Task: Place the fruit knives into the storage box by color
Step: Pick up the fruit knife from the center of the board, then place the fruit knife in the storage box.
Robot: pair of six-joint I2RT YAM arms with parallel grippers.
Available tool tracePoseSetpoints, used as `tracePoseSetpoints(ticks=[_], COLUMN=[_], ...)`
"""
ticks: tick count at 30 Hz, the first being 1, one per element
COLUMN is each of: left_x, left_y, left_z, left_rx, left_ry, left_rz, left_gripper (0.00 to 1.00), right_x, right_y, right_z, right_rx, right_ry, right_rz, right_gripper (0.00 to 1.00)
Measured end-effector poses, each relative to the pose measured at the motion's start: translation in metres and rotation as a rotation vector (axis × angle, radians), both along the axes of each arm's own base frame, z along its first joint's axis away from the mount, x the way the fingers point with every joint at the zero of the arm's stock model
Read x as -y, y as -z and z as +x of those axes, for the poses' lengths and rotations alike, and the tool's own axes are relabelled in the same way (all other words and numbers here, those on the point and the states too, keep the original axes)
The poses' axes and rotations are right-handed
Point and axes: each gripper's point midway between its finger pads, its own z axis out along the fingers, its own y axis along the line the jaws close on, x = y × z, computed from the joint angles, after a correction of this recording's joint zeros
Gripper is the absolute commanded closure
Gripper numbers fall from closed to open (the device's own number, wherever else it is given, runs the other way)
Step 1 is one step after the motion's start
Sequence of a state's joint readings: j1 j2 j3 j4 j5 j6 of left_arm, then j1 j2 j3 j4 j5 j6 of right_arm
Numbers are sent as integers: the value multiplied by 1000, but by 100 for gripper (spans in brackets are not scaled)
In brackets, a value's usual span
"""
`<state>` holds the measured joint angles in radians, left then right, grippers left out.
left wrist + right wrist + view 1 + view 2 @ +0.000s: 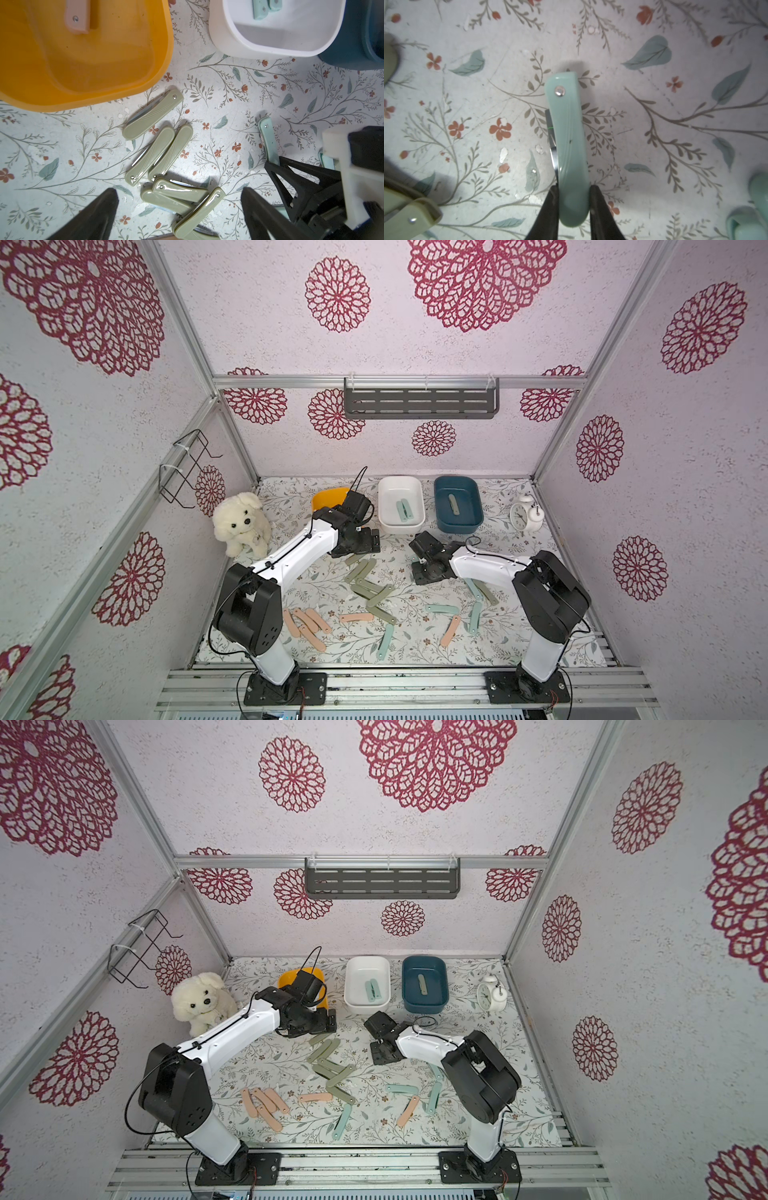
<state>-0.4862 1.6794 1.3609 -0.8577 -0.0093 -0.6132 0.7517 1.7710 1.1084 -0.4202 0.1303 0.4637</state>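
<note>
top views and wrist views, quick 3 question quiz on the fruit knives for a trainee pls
1. True or false: the right hand is shut on a mint-teal knife.
2. What colour is the lone knife in the blue box? A peach-pink, B mint-teal, C sage-green.
3. Fill in: the white box holds ___ knives.

Key: 1 true; 2 C; 3 two.
</note>
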Motion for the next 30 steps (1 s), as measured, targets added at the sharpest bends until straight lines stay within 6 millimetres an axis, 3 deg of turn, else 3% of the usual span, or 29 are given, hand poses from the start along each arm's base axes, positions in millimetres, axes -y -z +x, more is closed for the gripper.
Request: tracePoseSetpoints(ticks=[12, 15, 19, 23, 25, 30], left_x=[3, 7, 12, 14, 16, 20], left_y=[-10, -18, -26, -22, -18, -10], left_z=[7, 14, 22, 29, 33, 38], left_rx=[24, 46, 66, 56, 49, 29], left_ry=[-1, -1, -1, -2, -2, 7], left_rz=[-13, -26, -37, -38, -37, -36], left_gripper=[3, 3, 3, 3, 3, 3], right_x=[-15, -22, -29, -28, -27, -24], right_y=[-64, -86, -105, -97, -83, -48], right_z=[24, 44, 88, 134, 158, 197], right_rx=[110, 161, 227, 250, 246, 219], right_ry=[-12, -14, -3, 18, 31, 47], right_rz=[62, 86, 105, 92, 82, 57], right_gripper=[78, 78, 78, 78, 78, 77])
